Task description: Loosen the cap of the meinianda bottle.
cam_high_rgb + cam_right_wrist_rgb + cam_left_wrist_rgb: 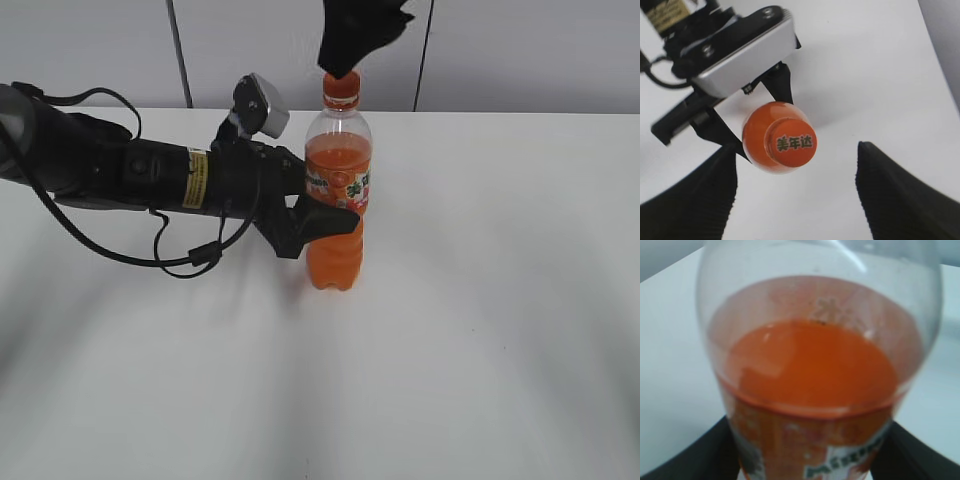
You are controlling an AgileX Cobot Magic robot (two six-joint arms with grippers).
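Note:
The meinianda bottle (338, 190) stands upright on the white table, holding orange drink, with its label band at mid height. My left gripper (322, 222) is shut on the bottle's body from the left; the left wrist view shows the bottle (815, 370) filling the frame between the dark fingers. The orange cap (341, 88) sits on the bottle's top. My right gripper (345, 55) hangs just above the cap. In the right wrist view its fingers (795, 192) are spread wide and empty, with the cap (790, 142), printed with dark characters, above the gap and apart from both fingers.
The white table (480, 300) spreads around the bottle. The left arm and its cables (120, 180) lie across the table's left side. A grey wall with dark seams (180, 50) stands behind.

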